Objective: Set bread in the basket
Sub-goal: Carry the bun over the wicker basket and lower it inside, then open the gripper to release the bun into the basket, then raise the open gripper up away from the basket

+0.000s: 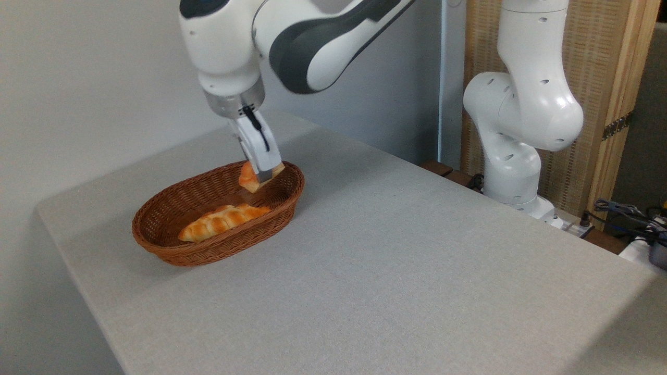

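The gripper (259, 174) is hanging over the right end of the oval wicker basket (172, 249), its white fingers (256, 143) pointing down and slightly right. The jaws are closing narrowly on the small orange bun (247, 179), which is tilting on its edge with its paler base facing right. The bun is sitting at about rim height, inside the outline of the basket's thick braided rim and near the far right curve; whether it is touching the weave below cannot be told. A long braided loaf (221, 221) is lying along the basket's floor toward the near side, leaving bare weave at the left end and under the bun. The basket is resting on the grey cloth-covered table (396, 271), near its left edge, with wide open surface stretching to the right and front. The arm's white base (513, 172) is standing well apart beyond the table's far right edge.
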Tool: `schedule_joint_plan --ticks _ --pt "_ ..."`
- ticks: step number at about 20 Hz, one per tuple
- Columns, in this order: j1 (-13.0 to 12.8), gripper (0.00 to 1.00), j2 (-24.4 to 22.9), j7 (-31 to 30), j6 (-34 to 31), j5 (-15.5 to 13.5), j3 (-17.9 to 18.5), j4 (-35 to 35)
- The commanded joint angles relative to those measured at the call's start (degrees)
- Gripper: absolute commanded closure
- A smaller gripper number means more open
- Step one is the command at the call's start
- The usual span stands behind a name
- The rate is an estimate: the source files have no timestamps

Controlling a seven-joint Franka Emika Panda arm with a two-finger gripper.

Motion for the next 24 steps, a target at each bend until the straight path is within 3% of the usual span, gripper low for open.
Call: schedule_joint_plan --ticks 1,10,15,19,24 --pt "-0.22 0.0 2.64 -0.72 3.39 -2.73 -2.06 0.88" --pt "-0.22 0.0 2.56 -0.46 2.87 -2.12 -1.98 0.97" --pt "0.39 0.0 1.67 -0.72 0.51 5.87 1.0 7.55" --pt "1.27 0.0 3.34 -4.94 -6.34 12.2 3.64 16.68" --pt "1.71 0.0 6.24 -10.65 -11.71 22.65 6.54 24.96"
